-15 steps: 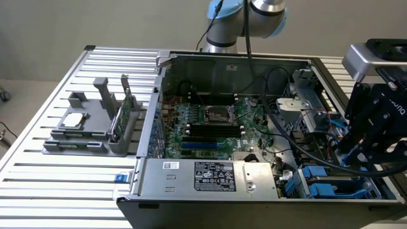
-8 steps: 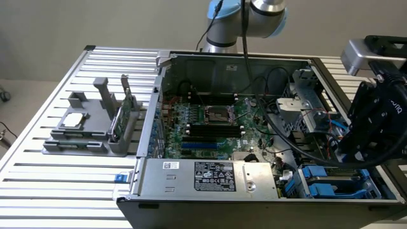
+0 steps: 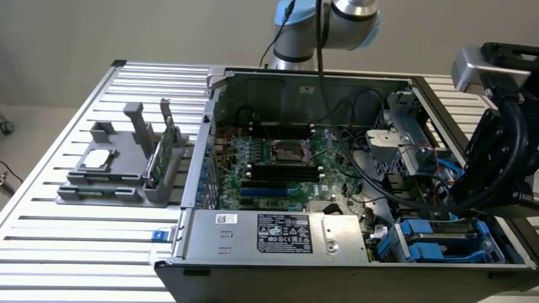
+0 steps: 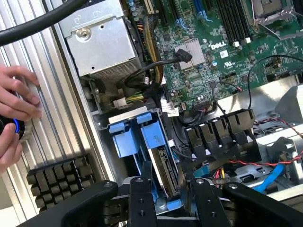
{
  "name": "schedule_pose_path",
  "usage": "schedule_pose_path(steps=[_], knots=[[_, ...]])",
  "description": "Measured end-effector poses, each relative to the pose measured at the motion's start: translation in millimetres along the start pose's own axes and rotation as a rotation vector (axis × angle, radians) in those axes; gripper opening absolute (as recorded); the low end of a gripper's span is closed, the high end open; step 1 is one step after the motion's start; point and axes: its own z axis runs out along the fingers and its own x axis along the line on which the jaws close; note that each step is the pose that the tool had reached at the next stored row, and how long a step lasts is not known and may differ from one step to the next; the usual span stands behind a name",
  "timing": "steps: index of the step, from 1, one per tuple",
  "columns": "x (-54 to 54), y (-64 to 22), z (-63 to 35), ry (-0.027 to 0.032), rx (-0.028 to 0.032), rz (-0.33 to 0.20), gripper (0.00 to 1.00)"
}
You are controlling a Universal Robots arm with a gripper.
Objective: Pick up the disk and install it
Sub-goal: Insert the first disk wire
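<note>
Disk (image 4: 165, 163) (blue-framed) standing on edge, tool (image 4: 166, 177) part open around it, fingers (image 4: 142, 189) either side

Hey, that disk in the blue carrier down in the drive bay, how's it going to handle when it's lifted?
The disk looks like a rigid metal-cased slab, so probably stiff and heavy for its size. Its blue carrier is plastic, likely smooth and somewhat flexible. Standing on edge, it may tip if released.
</note>
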Motion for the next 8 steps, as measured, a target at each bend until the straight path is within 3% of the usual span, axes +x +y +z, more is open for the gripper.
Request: schedule_pose_path(steps=[8], knots=[[0.1, 0.1, -4.2, -0.0025, -0.0026, 0.115, 0.36]])
